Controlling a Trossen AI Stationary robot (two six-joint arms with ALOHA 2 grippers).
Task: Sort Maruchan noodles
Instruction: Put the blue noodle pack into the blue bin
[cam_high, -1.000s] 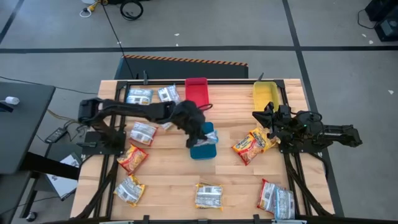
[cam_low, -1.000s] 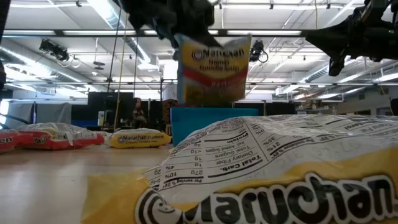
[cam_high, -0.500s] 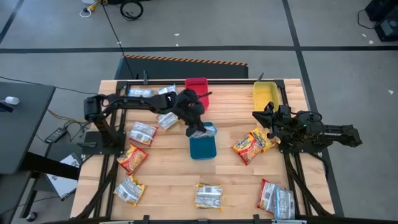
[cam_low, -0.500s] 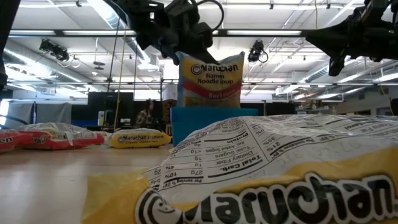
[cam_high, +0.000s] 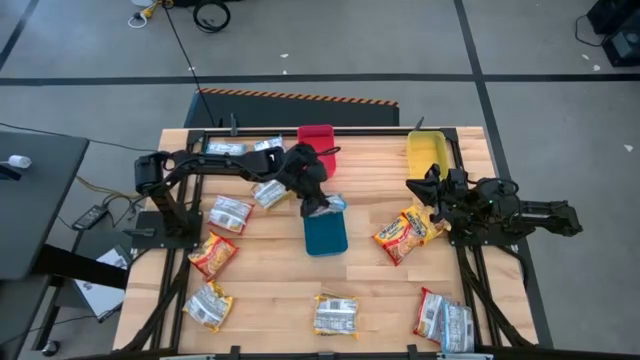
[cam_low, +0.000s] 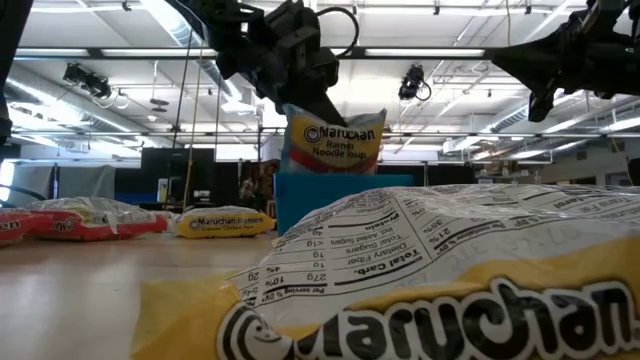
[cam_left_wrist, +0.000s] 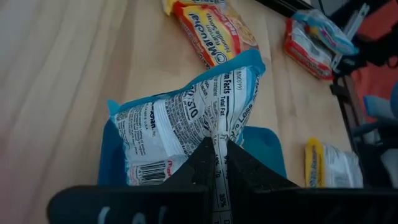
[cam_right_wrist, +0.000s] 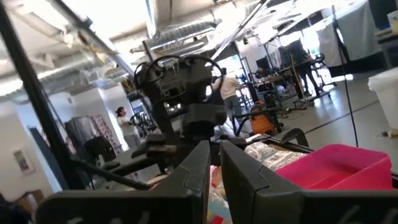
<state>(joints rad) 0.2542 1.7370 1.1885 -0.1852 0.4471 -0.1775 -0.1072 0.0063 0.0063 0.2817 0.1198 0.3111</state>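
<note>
My left gripper (cam_high: 314, 206) is shut on a blue-silver Maruchan packet (cam_high: 332, 205) above the far end of the blue tray (cam_high: 326, 238). In the low view the packet (cam_low: 333, 143) stands upright, its lower end hidden behind the tray's wall (cam_low: 345, 187). In the left wrist view the packet (cam_left_wrist: 180, 118) shows its printed back. My right gripper (cam_high: 420, 190) is slightly open and touches nothing; it hovers at the right side, just beyond a yellow-orange packet (cam_high: 405, 232) lying flat on the table. My left gripper pinches the packet between its two fingers (cam_left_wrist: 202, 163) by a fold of its printed back. The fingers come from above, slanting down. The packet hangs upright below them; whether its lower end rests in the blue tray I cannot tell.
A red tray (cam_high: 316, 143) and a yellow tray (cam_high: 427, 152) stand at the far edge. Several packets lie flat on the left side (cam_high: 230, 212), near the front edge (cam_high: 335, 315) and at the near right corner (cam_high: 443, 322). One packet (cam_low: 430, 280) fills the low view's foreground.
My left gripper has moved a little toward the table's far edge and then come down. The packet it holds has sunk with it, from hanging clear above the blue tray to having its lower end behind the tray's wall. The right arm has kept still.
</note>
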